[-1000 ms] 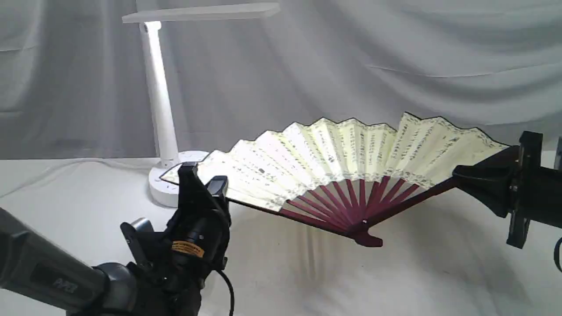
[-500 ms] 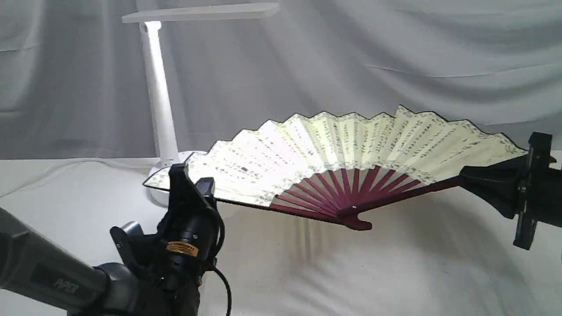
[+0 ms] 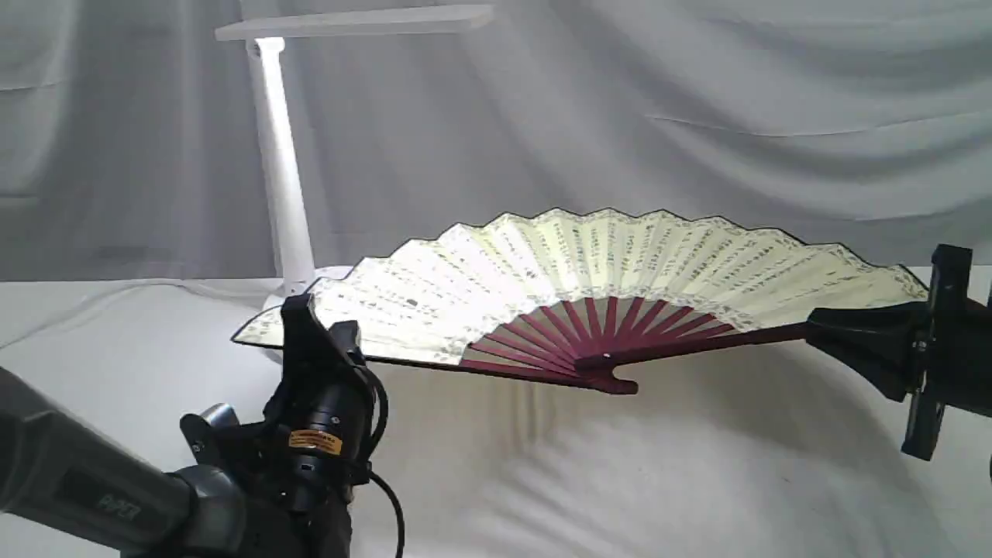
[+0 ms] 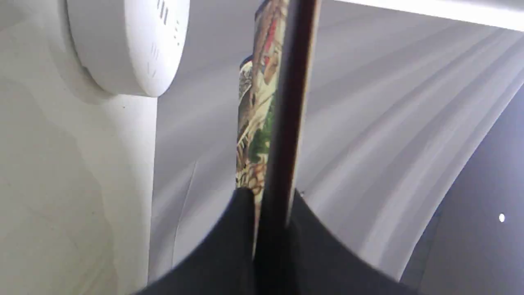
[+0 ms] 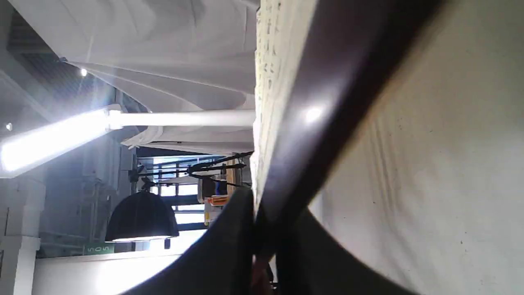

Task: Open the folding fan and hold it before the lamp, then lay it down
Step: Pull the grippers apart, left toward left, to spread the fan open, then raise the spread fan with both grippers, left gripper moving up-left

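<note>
The folding fan (image 3: 589,271) is spread wide and tilted nearly flat above the table, cream leaf with black calligraphy up, maroon ribs meeting at the pivot. My left gripper (image 3: 322,341) is shut on its left guard; the left wrist view shows the dark guard (image 4: 286,123) pinched between black fingers (image 4: 229,246). My right gripper (image 3: 833,333) is shut on the right guard, seen edge-on as the fan (image 5: 319,106) in the right wrist view. The white lamp (image 3: 283,170) stands behind the fan's left end; its base (image 4: 131,41) is mostly hidden in the exterior view.
A white cloth covers the table (image 3: 620,480) and a grey-white curtain (image 3: 697,101) hangs behind. The lamp's bar head (image 3: 356,22) reaches right above the fan's left half. The lit lamp head (image 5: 53,139) shows in the right wrist view.
With the right gripper nearly still, the left has carried its end of the fan leftward. Its leaf has tipped from leaning upright toward lying flat, and it now covers more of the lamp's base.
</note>
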